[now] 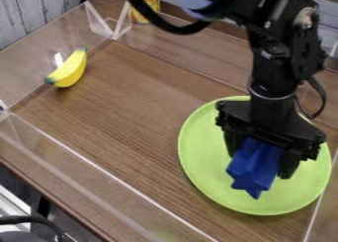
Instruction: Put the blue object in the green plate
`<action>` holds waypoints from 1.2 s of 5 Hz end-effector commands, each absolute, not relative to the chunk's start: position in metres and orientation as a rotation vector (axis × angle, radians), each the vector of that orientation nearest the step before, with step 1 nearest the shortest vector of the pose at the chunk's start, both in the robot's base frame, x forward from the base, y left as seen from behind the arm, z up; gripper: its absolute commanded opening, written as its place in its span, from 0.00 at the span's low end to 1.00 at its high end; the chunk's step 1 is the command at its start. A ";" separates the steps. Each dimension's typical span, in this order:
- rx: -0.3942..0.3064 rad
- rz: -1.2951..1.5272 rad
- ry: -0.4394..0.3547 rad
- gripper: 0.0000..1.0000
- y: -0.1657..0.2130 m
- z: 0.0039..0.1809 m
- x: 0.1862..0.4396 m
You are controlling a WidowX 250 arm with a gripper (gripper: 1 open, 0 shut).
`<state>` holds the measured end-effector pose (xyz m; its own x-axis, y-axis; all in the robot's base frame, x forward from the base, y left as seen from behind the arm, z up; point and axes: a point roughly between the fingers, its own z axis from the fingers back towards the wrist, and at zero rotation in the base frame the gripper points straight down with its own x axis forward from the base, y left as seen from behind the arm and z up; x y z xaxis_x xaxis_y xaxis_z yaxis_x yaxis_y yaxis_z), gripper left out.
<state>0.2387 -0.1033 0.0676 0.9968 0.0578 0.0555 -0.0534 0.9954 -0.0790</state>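
Blue object (pixel 252 168) over green plate (pixel 211 188), lower right | Robot's hand (pixel 264 159) looked closed around it; contact with plate unclear | Placing appeared under way; next move called for lowering if needed, then release

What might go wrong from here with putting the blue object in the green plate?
The blue object sits between the fingers of the gripper, over the near half of the green plate. Being soft-looking and irregular, it might cling to a finger and get dragged when the gripper opens or lifts. The gripper is also low over the plate, so pressing further down could tip or slide it.
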 end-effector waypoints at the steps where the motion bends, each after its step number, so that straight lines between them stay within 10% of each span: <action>1: -0.077 0.062 -0.083 1.00 -0.100 0.078 0.245; 6: -0.046 0.066 -0.066 1.00 -0.090 0.092 0.251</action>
<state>0.2419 -0.0907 0.0790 0.9983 0.0565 0.0155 -0.0560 0.9980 -0.0307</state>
